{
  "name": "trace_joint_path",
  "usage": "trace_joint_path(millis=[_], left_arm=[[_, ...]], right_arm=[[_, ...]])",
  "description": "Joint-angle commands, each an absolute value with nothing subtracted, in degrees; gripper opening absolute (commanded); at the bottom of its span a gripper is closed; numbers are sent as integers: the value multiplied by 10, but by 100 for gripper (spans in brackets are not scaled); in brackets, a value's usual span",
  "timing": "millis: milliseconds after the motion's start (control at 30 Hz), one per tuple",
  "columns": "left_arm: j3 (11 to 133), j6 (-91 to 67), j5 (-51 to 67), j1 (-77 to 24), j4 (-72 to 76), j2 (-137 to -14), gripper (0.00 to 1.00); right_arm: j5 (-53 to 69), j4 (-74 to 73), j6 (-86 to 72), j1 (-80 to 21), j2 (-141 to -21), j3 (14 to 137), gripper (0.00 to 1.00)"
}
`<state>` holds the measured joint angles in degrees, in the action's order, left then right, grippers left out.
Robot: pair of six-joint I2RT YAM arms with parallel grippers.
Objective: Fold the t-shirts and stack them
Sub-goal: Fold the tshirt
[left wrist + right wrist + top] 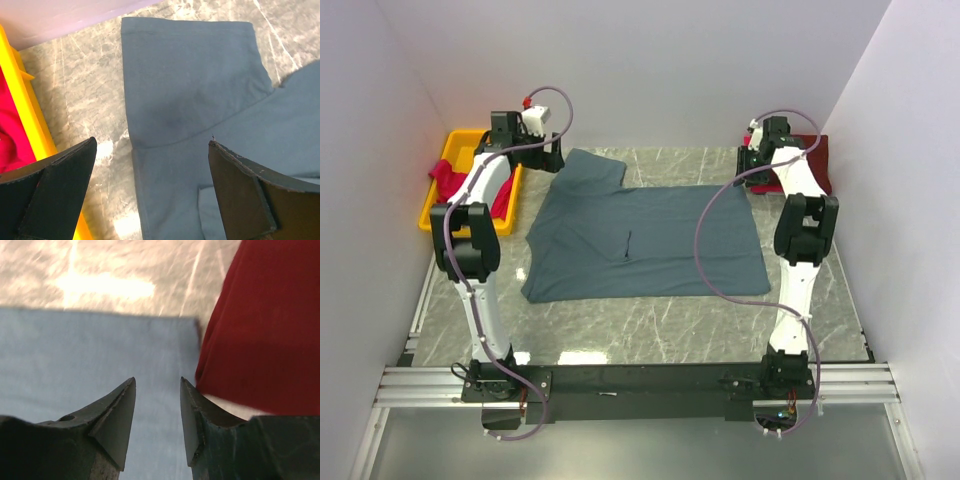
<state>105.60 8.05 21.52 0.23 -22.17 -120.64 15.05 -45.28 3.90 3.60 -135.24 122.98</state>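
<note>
The slate blue-grey t-shirt [650, 240] lies spread flat in the middle of the table. My left gripper [552, 160] is wide open and empty above its far left sleeve [190, 80]; in the left wrist view the gripper [152, 145] straddles the sleeve's seam. My right gripper [752, 160] hovers over the shirt's far right corner [100, 355], jaws partly open with nothing between them [157, 382]. The dark maroon t-shirt [815, 165] lies folded at the far right, next to that corner [265, 325]. The pinkish-red t-shirt [445, 180] lies in the bin [10, 135].
A yellow plastic bin [432, 205] stands at the far left against the wall, its rim close to my left gripper [27, 110]. White walls enclose the marble table [660, 325] on three sides. A black rail with the arm bases runs along the near edge.
</note>
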Motion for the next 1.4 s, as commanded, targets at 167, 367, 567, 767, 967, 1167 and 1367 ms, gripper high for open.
trace_joint_path(millis=[167, 367, 567, 767, 967, 1167, 1367], left_arm=[[1081, 54, 200, 3, -167, -1226, 99], [1094, 56, 190, 3, -175, -1258, 99], [1128, 48, 171, 4, -190, -1294, 100], [1109, 52, 166, 3, -174, -1295, 99], [1128, 44, 157, 3, -177, -1316, 99], [1161, 29, 166, 3, -194, -1347, 99], [1196, 10, 154, 3, -207, -1379, 99]], right_arm=[[77, -376, -32, 18, -1388, 1259, 42], [48, -359, -48, 16, -1403, 1257, 42], [18, -344, -69, 17, -1411, 1252, 44], [12, -337, -83, 17, -1419, 1250, 46], [2, -349, -89, 16, -1439, 1260, 46], [-6, -370, -91, 16, -1459, 1295, 47], [18, -383, -77, 17, -1466, 1299, 35]])
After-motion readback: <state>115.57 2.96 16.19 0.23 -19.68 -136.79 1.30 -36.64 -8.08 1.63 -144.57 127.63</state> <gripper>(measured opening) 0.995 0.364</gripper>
